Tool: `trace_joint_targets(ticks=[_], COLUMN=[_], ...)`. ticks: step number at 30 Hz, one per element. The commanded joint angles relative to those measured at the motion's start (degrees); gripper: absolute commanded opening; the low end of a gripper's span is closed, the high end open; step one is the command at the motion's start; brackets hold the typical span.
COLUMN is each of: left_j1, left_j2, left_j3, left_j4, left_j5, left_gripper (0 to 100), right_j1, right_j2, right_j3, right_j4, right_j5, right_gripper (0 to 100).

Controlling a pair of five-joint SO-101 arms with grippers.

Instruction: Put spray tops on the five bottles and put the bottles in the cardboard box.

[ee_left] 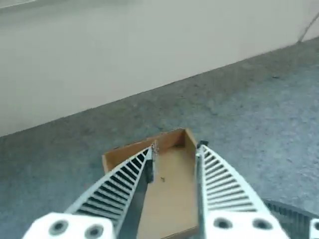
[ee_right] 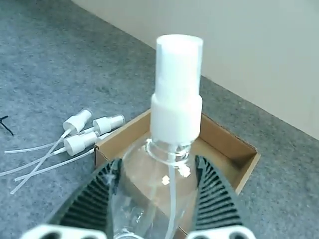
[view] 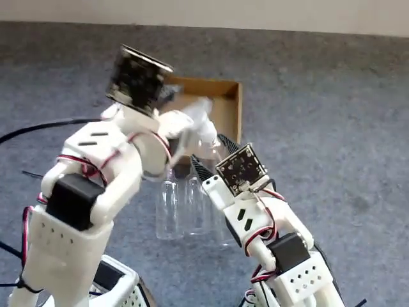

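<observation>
My right gripper is shut on a clear bottle that carries a white spray top. The bottle points toward the open cardboard box, just short of its near wall. My left gripper hangs open above the cardboard box with nothing between its fingers. In the high view the right gripper sits at the near edge of the box. Clear bottles without tops stand in a group between the two arms. Three loose spray tops with long tubes lie on the carpet beside the box.
Grey carpet covers the whole floor, with a pale wall beyond the box. The bulky left arm leans over the standing bottles. Black cables trail at the left. A white mount sits at the near edge.
</observation>
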Motion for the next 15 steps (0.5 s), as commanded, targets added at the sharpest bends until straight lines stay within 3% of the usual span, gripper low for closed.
trace_joint_targets(ticks=[1,15], left_j1=[-1.9,2.1], left_j2=[0.6,1.1], left_j3=[3.3,7.3], left_j4=[-2.8,-6.7], left_j5=[-0.6,-3.1], left_gripper=[10,10], right_j1=[0.1,-0.1], right_j2=[-0.9,-0.9], right_j3=[-0.9,-0.8], right_j4=[-1.9,-1.9], right_j5=[-0.4,-0.4], right_gripper=[0.3,0.3])
